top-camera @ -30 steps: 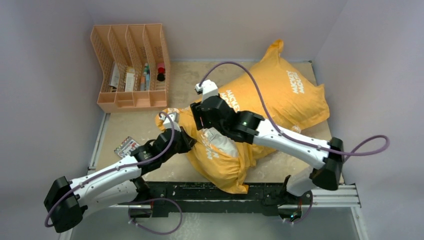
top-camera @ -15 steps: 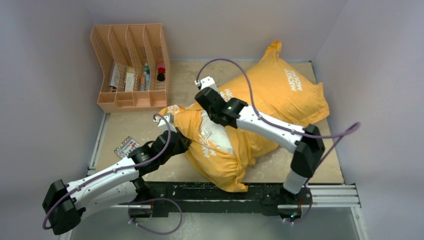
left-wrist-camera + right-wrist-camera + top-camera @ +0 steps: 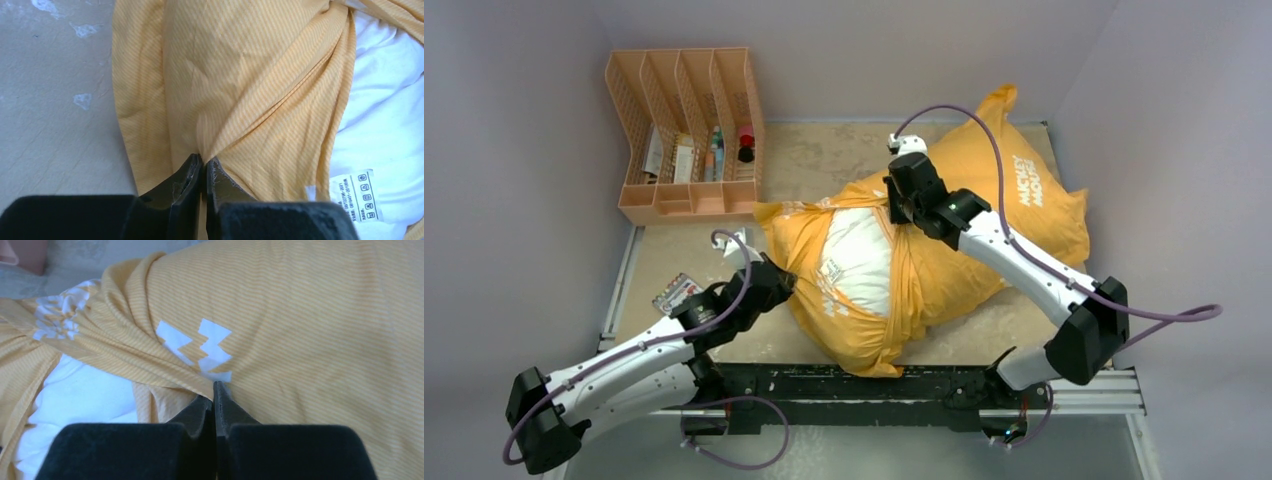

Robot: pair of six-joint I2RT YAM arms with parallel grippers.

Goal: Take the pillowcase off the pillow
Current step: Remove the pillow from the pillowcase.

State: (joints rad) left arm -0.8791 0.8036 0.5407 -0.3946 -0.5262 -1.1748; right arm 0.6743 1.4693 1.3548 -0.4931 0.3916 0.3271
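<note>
**Item: pillowcase** point(image 3: 969, 275). Orange-yellow, finely striped fabric. It lies across the middle and far-right part of the counter point(image 3: 824, 160) with the pillow inside it.

**Item: pillow** point(image 3: 856, 262). Plain white and plump. Only a bare patch shows, through the mouth of the cover near the left end. Everything towards the far right corner is covered.

**Left tool** point(image 3: 204, 167). Its tips are pressed together on a pinch of pillowcase at the left edge of the mouth, and folds fan out from that pinch.

**Right tool** point(image 3: 214, 390). Its tips are pressed together on a ridge of pillowcase at the far edge of the mouth, just beside a white printed patch.

**Progress (judged).**
- Early stage: the mouth is stretched wide between the two pinches and a strip of pillow is exposed.
- The bulk of the pillow sits in the cover.
- What is left is to draw the cover off along the whole length and part the two.

**Writing.**
- White lettering point(image 3: 1030, 180) on the far right panel reads "MICKEY MOUSE".
- More white print lies by the mouth, but it is creased and cannot be read.
- A care tag point(image 3: 359, 197) on the pillow carries laundry symbols and lines of print too small to read.

**Also present.** A peach file rack point(image 3: 686, 135) stands at the far left, holding small items.
</note>
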